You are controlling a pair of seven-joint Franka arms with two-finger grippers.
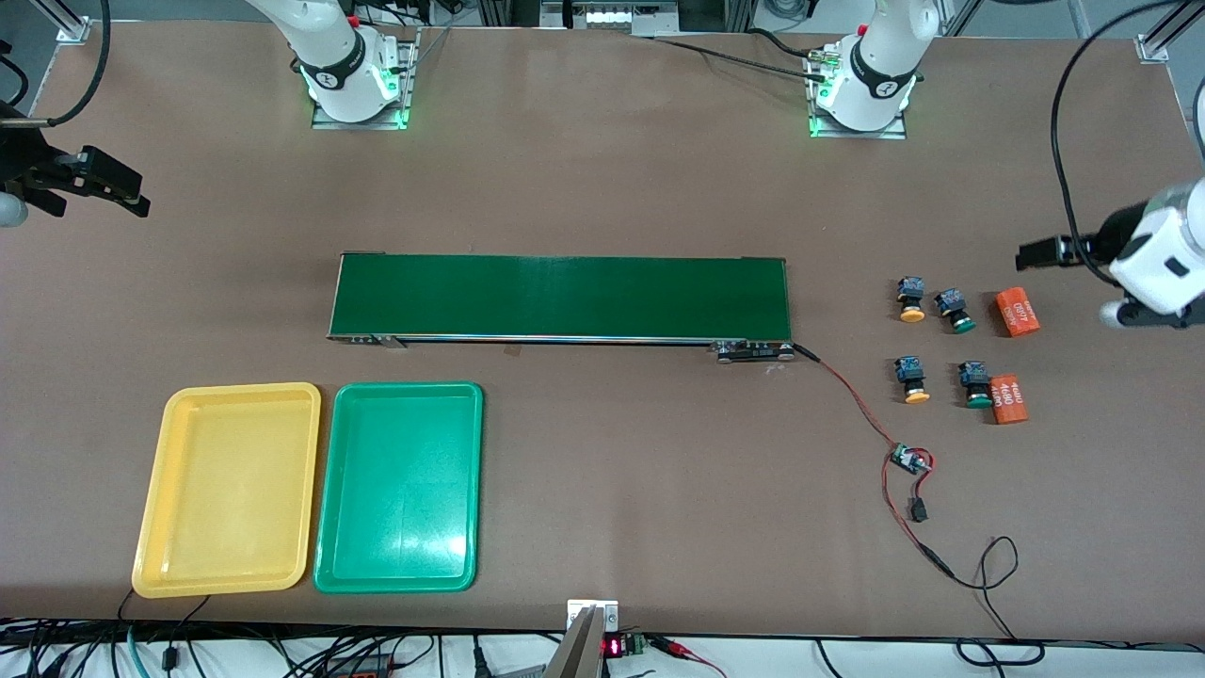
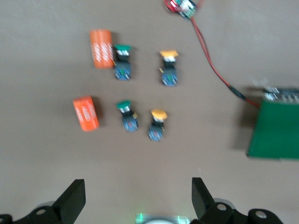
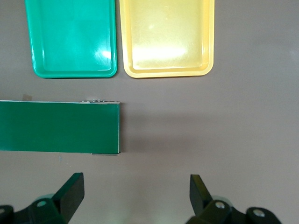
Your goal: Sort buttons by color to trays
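Brown tabletop fills the scene, and no sorting has begun. My left gripper (image 2: pixel 135 198) hangs in the air with its fingers spread wide, holding nothing, above bare table at the left arm's end. Just ahead of it on the table sit all four buttons in a loose square: two yellow buttons (image 1: pixel 911 300) (image 1: pixel 912 379) and two green buttons (image 1: pixel 955 311) (image 1: pixel 974 385), each lying on its side. Two orange cylinders (image 1: pixel 1017 313) lie beside the green ones, one of them touching the green button closer to the front camera. My right gripper (image 3: pixel 135 196) waits, also spread and empty, over bare table at the right arm's end, well apart from the buttons. Ahead of it lies the end of the belt (image 3: pixel 58 127), and past that the yellow tray (image 1: pixel 231 490) and green tray (image 1: pixel 400 487) rest side by side, both holding nothing. As I judge it, all four buttons are left to move.
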